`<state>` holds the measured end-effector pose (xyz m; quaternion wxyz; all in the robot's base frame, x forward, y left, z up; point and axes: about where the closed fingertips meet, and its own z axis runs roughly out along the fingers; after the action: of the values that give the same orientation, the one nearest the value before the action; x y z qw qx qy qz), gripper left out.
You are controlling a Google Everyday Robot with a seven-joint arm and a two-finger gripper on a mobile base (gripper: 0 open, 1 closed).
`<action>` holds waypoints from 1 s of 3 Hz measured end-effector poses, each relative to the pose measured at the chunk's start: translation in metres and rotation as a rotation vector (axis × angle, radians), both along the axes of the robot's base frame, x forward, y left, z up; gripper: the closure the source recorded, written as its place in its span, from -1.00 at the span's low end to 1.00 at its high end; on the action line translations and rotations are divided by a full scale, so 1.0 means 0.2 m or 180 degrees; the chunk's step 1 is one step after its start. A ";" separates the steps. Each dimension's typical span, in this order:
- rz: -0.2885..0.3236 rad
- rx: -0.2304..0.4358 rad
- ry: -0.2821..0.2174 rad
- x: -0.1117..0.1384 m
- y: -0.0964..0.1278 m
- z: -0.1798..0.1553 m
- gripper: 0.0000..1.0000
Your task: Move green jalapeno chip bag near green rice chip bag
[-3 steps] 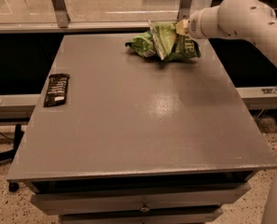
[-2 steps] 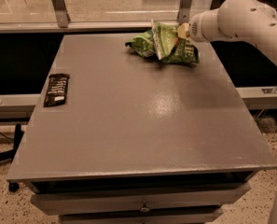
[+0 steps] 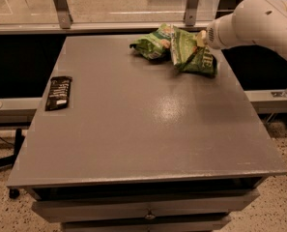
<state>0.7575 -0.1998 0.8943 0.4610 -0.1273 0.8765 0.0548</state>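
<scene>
We see the green jalapeno chip bag (image 3: 193, 57) propped at the far right of the grey table (image 3: 148, 129), just beside the green rice chip bag (image 3: 151, 43) on its left. The gripper (image 3: 200, 38) is clamped on its upper edge. A black packet (image 3: 59, 93) lies well apart, near the table's left edge.

The only legible print is on the jalapeno bag (image 3: 190, 56), upper right of centre in the frame. Large white capitals run along its lower right edge, and only the last few show (they look like "TLE", the rest lost in the crumpled foil). The gripper (image 3: 199, 36) is at that bag's upper right corner, near the top right of the frame. The rice bag (image 3: 151, 43), just left of it, shows printing that cannot be read. The black packet (image 3: 59, 93) at the left carries pale lettering, too small to make out.
</scene>
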 end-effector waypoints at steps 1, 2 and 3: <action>-0.0152 -0.0129 0.0083 -0.06 -0.08 0.00 0.62; -0.0265 -0.0224 0.0128 -0.11 -0.14 0.01 0.16; -0.0328 -0.0279 0.0153 -0.14 -0.18 0.02 -0.28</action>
<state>0.7300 -0.2356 0.8989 0.4360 -0.1009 0.8942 -0.0045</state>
